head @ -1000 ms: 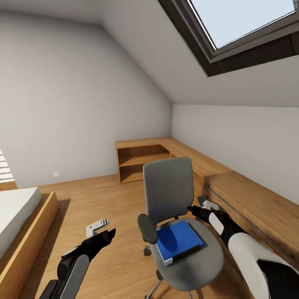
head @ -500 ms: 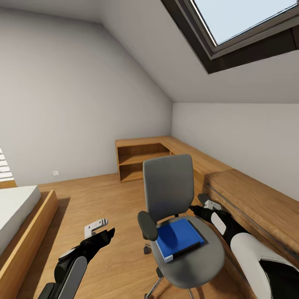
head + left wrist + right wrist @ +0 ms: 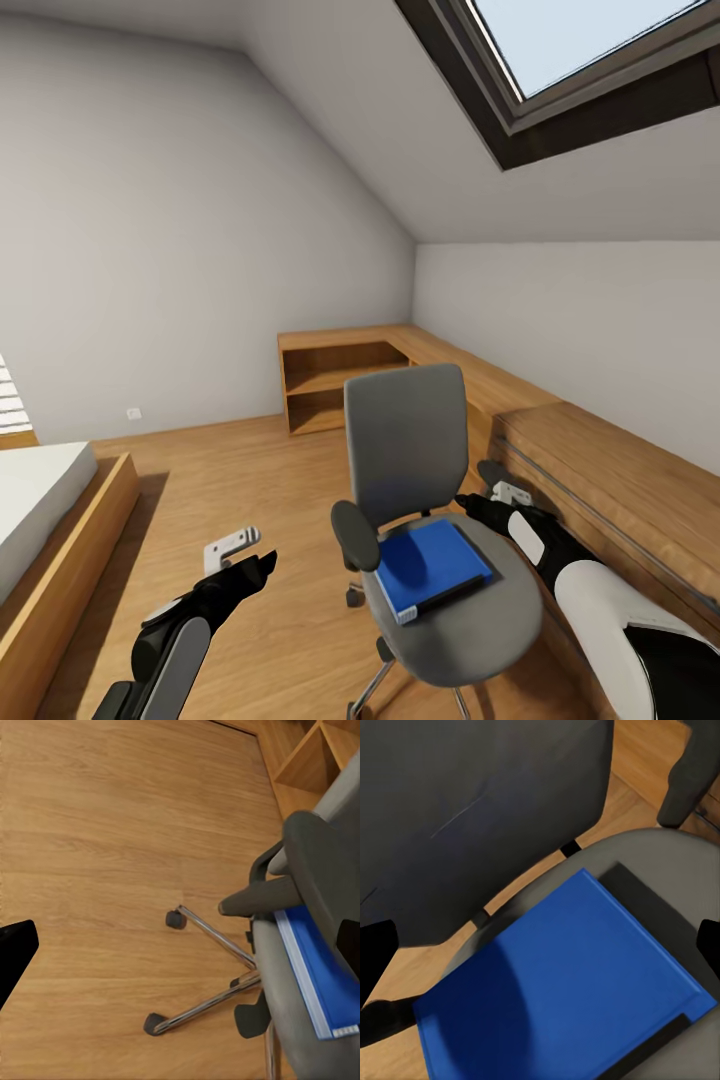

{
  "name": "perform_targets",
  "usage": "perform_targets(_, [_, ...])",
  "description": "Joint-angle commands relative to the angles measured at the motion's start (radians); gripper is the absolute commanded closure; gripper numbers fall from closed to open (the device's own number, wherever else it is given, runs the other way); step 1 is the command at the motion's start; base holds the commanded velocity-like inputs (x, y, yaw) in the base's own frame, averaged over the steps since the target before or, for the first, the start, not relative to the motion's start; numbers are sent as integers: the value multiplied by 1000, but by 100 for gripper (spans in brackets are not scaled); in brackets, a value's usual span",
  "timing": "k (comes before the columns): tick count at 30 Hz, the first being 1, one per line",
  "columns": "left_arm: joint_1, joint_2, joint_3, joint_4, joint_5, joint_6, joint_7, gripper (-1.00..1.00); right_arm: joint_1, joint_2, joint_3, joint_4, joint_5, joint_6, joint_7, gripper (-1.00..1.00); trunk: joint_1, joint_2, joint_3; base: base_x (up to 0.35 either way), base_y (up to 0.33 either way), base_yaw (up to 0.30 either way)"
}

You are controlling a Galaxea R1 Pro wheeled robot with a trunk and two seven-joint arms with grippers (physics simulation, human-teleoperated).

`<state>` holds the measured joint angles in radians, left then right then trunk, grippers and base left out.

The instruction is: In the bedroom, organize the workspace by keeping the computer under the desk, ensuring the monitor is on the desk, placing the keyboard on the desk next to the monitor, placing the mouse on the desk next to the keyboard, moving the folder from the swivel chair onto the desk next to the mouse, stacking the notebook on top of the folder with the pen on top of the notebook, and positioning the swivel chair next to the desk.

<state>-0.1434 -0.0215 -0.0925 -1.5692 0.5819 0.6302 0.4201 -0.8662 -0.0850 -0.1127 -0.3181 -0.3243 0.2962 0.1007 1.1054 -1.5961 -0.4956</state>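
The blue folder [image 3: 432, 566] lies flat on the seat of the swivel chair [image 3: 420, 470], and a thin dark shadow [image 3: 649, 896] peeks out from under it. The right gripper [image 3: 470, 504] hangs just past the folder's far corner, near the chair back, and holds nothing. Its 2 fingers look spread apart, with the folder lying between their tips in the right wrist view. The left gripper [image 3: 262, 563] floats over the wooden floor [image 3: 250, 470], well apart from the chair. Its fingers look apart too, but I cannot tell for sure.

What could go wrong? The chair sits on wheels, so a bump from the fingers could roll it away. The fingers could also pinch only the folder and leave the notebook, or slide both off the seat.

The left wrist view shows the chair's shiny legs [image 3: 214, 971] and wheels. The right wrist view shows the folder's dark side and shadow up close.
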Motion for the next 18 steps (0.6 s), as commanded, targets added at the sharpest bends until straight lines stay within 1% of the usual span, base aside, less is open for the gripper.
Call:
perform_targets(1, [-1,0,0,-1,10,2,10,-100,0,0,-6,-1,-1,6,3,-100,4,-8,-4,0,0,0])
perform_targets(18, [-1,2,4,-2,9,2,11,-100,0,-1,-6,5,3,5,4,-100,69,-127,-58,0,0,0])
